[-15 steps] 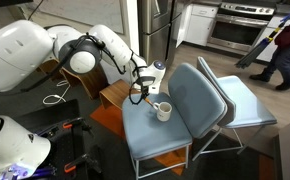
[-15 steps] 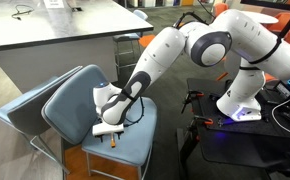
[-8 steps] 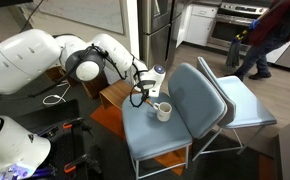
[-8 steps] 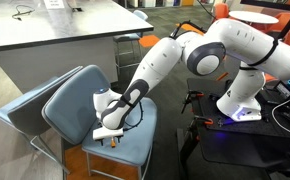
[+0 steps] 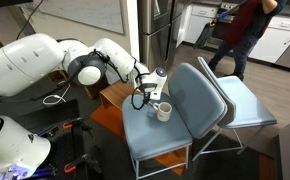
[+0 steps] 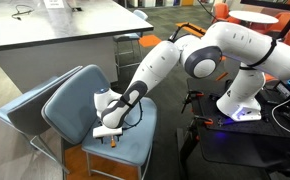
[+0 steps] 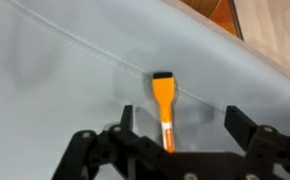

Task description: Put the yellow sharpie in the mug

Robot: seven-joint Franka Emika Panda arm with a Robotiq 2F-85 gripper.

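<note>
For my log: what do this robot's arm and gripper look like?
The arm is glossy white, built of bulky rounded links with dark rings at the joints. A black cable loops beside the wrist. The gripper is black, with two jointed fingers. No markings are legible.

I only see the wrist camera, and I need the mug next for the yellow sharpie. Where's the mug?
Observer: The mug stands upright on the same blue chair seat, close beside the gripper.
Operator: What's behind it?
Observer: That chair's backrest rises just past the mug.
Operator: Is anybody close?
Observer: No, one person is far back in the room.
</note>
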